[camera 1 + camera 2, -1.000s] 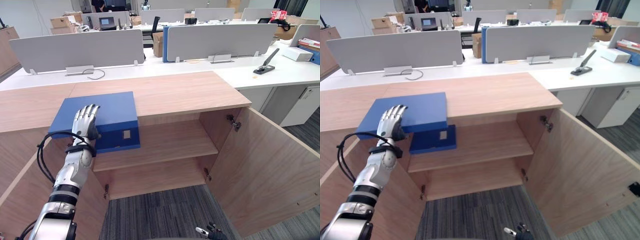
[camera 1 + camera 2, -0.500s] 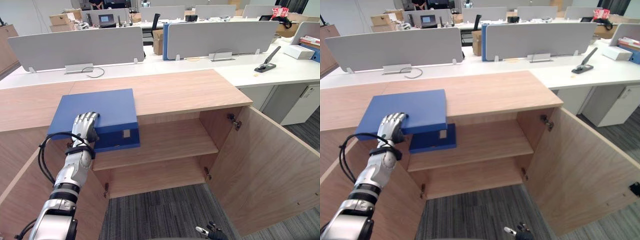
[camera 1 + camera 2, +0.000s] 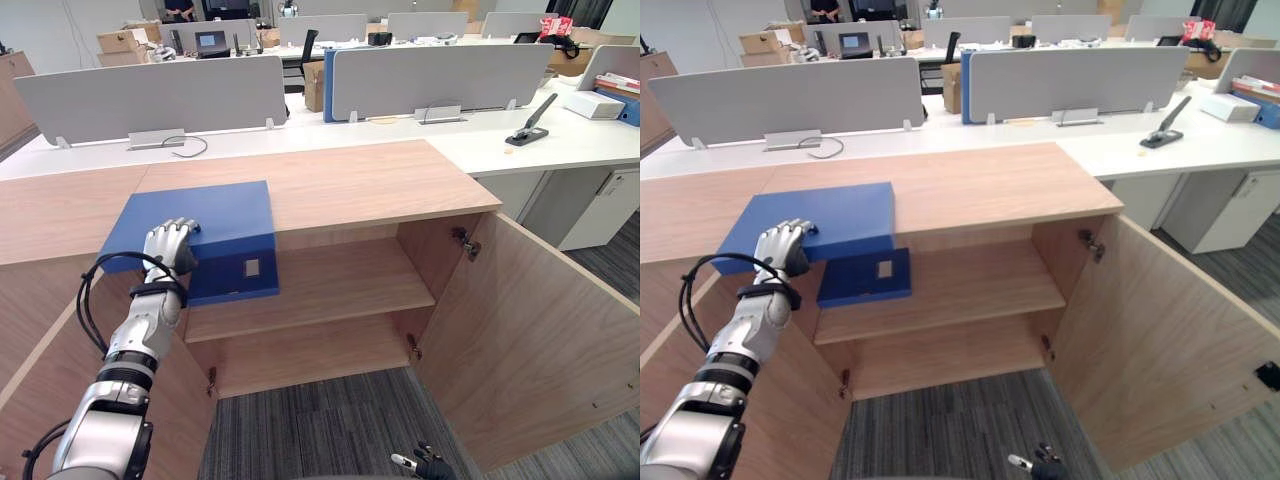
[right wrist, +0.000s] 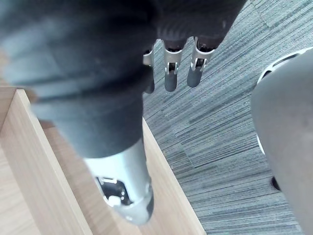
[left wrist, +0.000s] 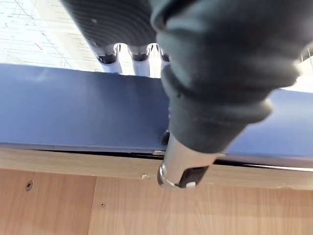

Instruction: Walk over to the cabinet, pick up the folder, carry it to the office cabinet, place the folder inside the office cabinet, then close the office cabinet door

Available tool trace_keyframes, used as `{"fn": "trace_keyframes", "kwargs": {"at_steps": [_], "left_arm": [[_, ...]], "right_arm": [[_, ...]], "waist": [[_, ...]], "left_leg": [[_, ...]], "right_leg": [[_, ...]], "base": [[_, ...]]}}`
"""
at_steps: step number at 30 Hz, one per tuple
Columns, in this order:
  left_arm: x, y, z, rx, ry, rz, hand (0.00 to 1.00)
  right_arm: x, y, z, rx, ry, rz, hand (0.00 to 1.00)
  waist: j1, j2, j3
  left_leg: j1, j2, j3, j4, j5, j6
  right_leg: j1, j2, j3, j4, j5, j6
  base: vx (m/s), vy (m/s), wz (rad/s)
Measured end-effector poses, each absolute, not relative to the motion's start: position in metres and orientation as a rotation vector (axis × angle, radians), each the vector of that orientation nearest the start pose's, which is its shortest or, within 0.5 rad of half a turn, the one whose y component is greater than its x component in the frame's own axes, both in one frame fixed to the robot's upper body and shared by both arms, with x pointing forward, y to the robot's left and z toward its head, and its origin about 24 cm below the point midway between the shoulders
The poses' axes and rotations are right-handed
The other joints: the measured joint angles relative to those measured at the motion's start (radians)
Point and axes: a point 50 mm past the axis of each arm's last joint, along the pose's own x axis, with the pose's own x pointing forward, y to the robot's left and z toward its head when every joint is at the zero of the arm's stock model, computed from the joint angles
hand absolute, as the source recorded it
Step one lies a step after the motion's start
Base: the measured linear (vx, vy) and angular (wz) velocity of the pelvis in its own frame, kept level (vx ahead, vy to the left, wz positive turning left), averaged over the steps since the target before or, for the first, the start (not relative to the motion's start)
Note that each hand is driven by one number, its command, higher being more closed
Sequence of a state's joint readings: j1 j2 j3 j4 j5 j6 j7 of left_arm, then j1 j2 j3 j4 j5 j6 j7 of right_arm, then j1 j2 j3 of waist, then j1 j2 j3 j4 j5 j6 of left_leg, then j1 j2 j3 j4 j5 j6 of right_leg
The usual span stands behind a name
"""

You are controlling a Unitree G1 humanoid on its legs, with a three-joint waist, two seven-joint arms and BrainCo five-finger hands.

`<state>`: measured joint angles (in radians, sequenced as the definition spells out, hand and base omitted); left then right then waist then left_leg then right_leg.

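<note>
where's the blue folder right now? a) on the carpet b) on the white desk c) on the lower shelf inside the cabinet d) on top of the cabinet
d: the blue folder lies flat on the cabinet top, above the open shelves, with the left hand curled over its near edge.

Head stereo pair: high, looking down at the open cabinet [image 3: 380,185], shared by both eyes. Left wrist: very close along folder [image 5: 73,112] edge. Right wrist: down onto carpet [image 4: 230,107].
</note>
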<state>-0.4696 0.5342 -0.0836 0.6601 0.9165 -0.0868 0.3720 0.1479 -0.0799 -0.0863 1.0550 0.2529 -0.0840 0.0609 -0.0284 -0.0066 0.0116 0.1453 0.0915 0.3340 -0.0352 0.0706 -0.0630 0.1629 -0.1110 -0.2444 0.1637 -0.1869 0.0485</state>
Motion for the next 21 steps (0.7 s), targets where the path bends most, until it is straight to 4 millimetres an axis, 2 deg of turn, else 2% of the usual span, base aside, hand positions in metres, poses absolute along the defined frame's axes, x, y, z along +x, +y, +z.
{"fn": "trace_keyframes", "kwargs": {"at_steps": [7, 10, 12, 14, 15, 17, 18, 20, 21], "left_arm": [[0.331, 0.261, 0.081, 1.457, -0.125, 0.24, 1.0], [0.326, 0.247, 0.081, 1.429, -0.178, 0.237, 1.0], [0.319, 0.228, 0.081, 1.393, -0.247, 0.217, 1.0], [0.309, 0.19, 0.081, 1.327, -0.368, 0.146, 1.0], [0.305, 0.179, 0.081, 1.3, -0.402, 0.122, 1.0], [0.285, 0.135, 0.081, 1.18, -0.529, 0.011, 1.0], [0.279, 0.125, 0.081, 1.153, -0.56, -0.023, 1.0], [0.255, 0.089, 0.084, 1.044, -0.673, -0.165, 1.0], [0.249, 0.081, 0.086, 1.006, -0.695, -0.196, 1.0]], "right_arm": [[0.073, -0.194, -0.164, 0.223, 1.076, -0.263, 0.0], [0.074, -0.195, -0.164, 0.223, 1.073, -0.264, 0.0], [0.076, -0.195, -0.164, 0.222, 1.068, -0.266, 0.0], [0.077, -0.196, -0.163, 0.223, 1.064, -0.28, 0.0], [0.078, -0.196, -0.163, 0.222, 1.064, -0.28, 0.0], [0.078, -0.198, -0.164, 0.224, 1.068, -0.29, 0.0], [0.078, -0.198, -0.164, 0.23, 1.068, -0.299, 0.0], [0.078, -0.2, -0.164, 0.236, 1.066, -0.321, 0.0], [0.079, -0.2, -0.163, 0.236, 1.065, -0.321, 0.0]], "waist": [[0.0, -0.005, 0.011], [0.0, -0.005, 0.018], [0.001, -0.008, 0.029], [0.0, -0.01, 0.043], [0.001, -0.005, 0.046], [0.005, -0.006, 0.053], [0.005, -0.003, 0.053], [0.004, -0.003, 0.059], [0.005, -0.003, 0.061]], "left_leg": [[0.015, -0.003, -0.004, -0.016, 0.004, -0.005], [0.014, -0.007, -0.013, -0.019, 0.005, -0.004], [0.013, -0.011, -0.022, -0.02, 0.007, -0.002], [0.013, -0.02, -0.05, -0.033, 0.018, 0.002], [0.013, -0.021, -0.057, -0.033, 0.018, 0.002], [0.011, -0.026, -0.068, -0.038, 0.021, 0.004], [0.011, -0.026, -0.068, -0.039, 0.021, 0.004], [0.011, -0.028, -0.072, -0.052, 0.026, 0.006], [0.01, -0.029, -0.072, -0.052, 0.026, 0.006]], "right_leg": [[0.009, 0.0, -0.001, -0.001, 0.0, 0.001], [0.01, -0.002, -0.004, -0.002, -0.001, 0.001], [0.014, -0.004, -0.008, -0.003, -0.001, 0.001], [0.025, -0.007, -0.027, -0.01, -0.001, 0.001], [0.028, -0.008, -0.027, -0.012, -0.001, 0.001], [0.031, -0.009, -0.029, -0.015, -0.001, 0.001], [0.031, -0.009, -0.029, -0.016, -0.001, 0.001], [0.028, -0.01, -0.03, -0.019, -0.001, 0.002], [0.027, -0.011, -0.03, -0.019, -0.002, 0.003]], "base": [[0.0, 0.0, 0.0], [0.0, 0.002, 0.04], [0.0, 0.006, 0.14], [0.0, 0.003, 0.3], [0.0, 0.005, 0.31], [0.0, 0.007, 0.15], [0.0, 0.005, 0.03], [0.0, 0.0, 0.0], [0.0, 0.0, 0.0]]}}
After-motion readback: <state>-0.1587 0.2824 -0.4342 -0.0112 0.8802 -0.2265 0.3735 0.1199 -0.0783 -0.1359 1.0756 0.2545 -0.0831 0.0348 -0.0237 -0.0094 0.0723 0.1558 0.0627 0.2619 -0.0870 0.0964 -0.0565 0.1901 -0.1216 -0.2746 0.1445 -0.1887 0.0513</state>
